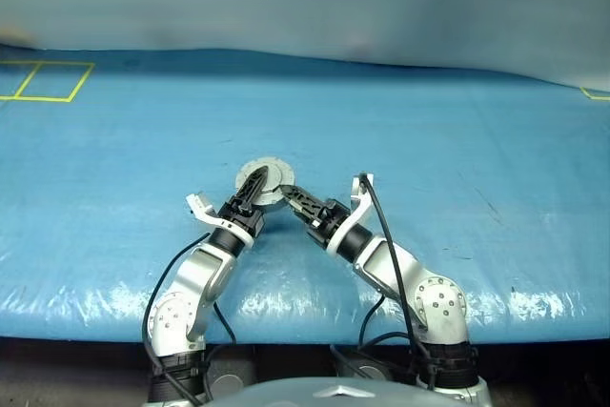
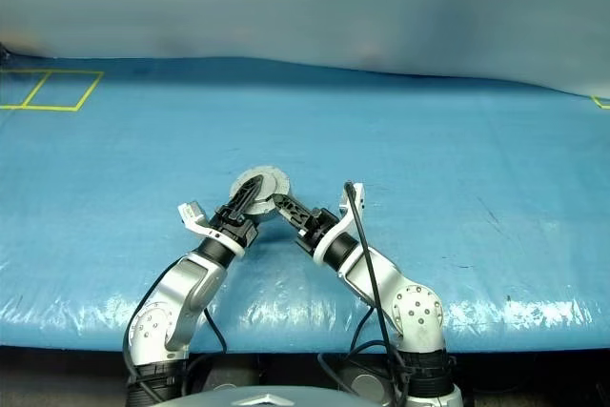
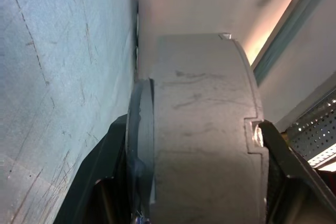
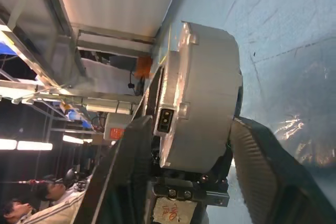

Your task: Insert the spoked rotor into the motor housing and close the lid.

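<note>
The left gripper (image 1: 255, 182) has its two black fingers set on either side of the round grey motor housing (image 1: 267, 181), which it holds above the blue table cover (image 1: 429, 159) with the lid (image 3: 140, 145) on it. In the left wrist view the fingers flank the housing's side wall with the lid's thin edge (image 3: 140, 145) beside one of them; they look close against it and hold it. The right gripper (image 1: 298, 199) comes in from the other side, and in its wrist view the fingers stand parted, one with a clear gap to the wall, so no grip there. The spoked rotor is presumably shut inside.

The risk, as I judge it: with both grippers level and converging, uneven closing could push the housing sideways or tip it, and a lid that is not seated could slide off. The two fingertips lie near each other and could clash.

Room is ample: bare cover lies all around, the near table edge (image 1: 305, 326) well behind the wrists, the yellow tape marks (image 1: 43, 83) far off
</note>
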